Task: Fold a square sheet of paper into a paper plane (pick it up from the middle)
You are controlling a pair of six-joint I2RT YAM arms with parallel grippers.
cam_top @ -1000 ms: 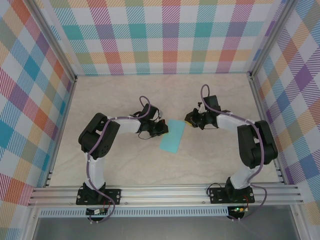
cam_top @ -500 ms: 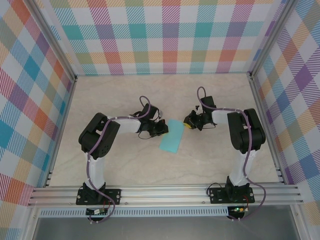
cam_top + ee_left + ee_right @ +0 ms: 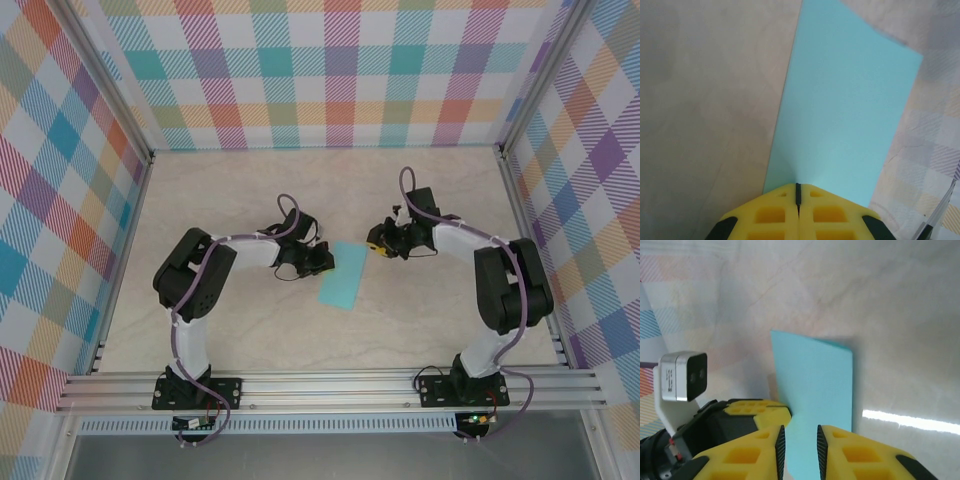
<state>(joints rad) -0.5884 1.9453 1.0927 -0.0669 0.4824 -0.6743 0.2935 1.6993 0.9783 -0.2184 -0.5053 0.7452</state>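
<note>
- Turquoise thin paper sheet (image 3: 342, 274), a long rectangle in outline, is lying flat on the pale marbled surface (image 3: 240, 330), slanting from upper right to lower left in the overhead view.
- I am reaching in from both sides, so the paper sheet is sitting between my two black-and-yellow tools.
- My left tool (image 3: 798, 192) is sitting at the sheet's left side, its yellow fingers (image 3: 770, 215) pressing together tip to tip with no gap. I cannot tell whether it is pinching the sheet's edge or only touching it.
- My right tool (image 3: 797, 440) is sitting at the sheet's upper right corner in the overhead view. Its yellow fingers (image 3: 740, 457) are standing a narrow slit apart, turquoise is showing through the slit, and it is gripping nothing that I can see.
- Pastel checked walls (image 3: 330, 70) are enclosing the surface on three sides.
</note>
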